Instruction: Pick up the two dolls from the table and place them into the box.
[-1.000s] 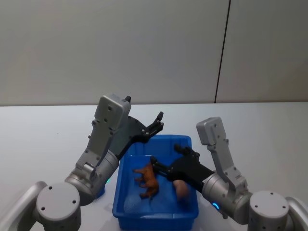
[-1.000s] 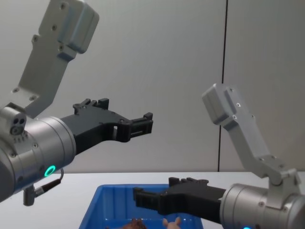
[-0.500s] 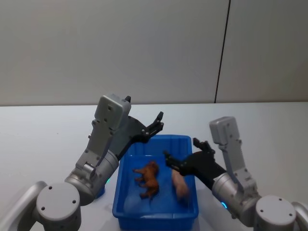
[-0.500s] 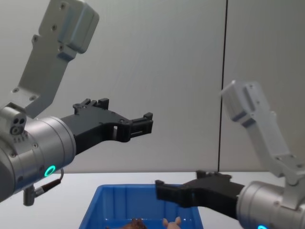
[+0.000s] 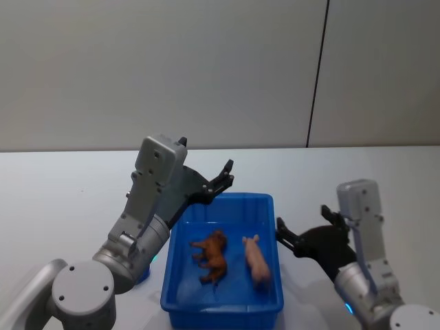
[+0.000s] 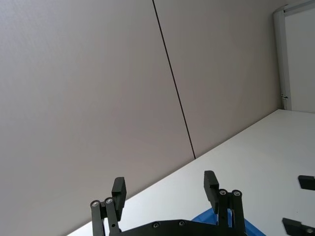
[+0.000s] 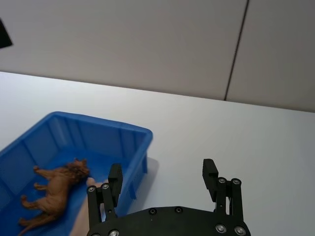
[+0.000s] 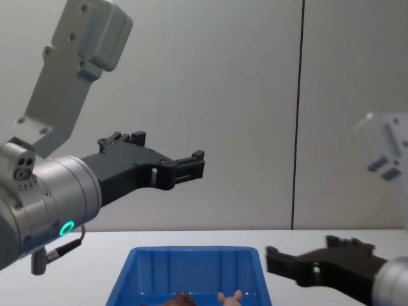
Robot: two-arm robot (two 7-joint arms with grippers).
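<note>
Checking the chest view, we find the brown doll [image 8: 183, 297] and the pink doll [image 8: 228, 296] cut off at the lower edge, with only their tops showing inside the box [image 8: 191, 271]. In the right wrist view the pink doll is almost wholly hidden behind the base of the right gripper [image 7: 163, 171], and the box runs off the picture's edge. The right gripper is spread wide, holds nothing and touches nothing that we can see. It hangs over the table [image 5: 55, 199], with the box just to its left. Both dolls lie side by side on the box floor, the pink doll the nearer to this gripper. The left gripper [image 6: 165, 181] is likewise spread wide and empty, raised clear of the box, with box and dolls below it.
</note>
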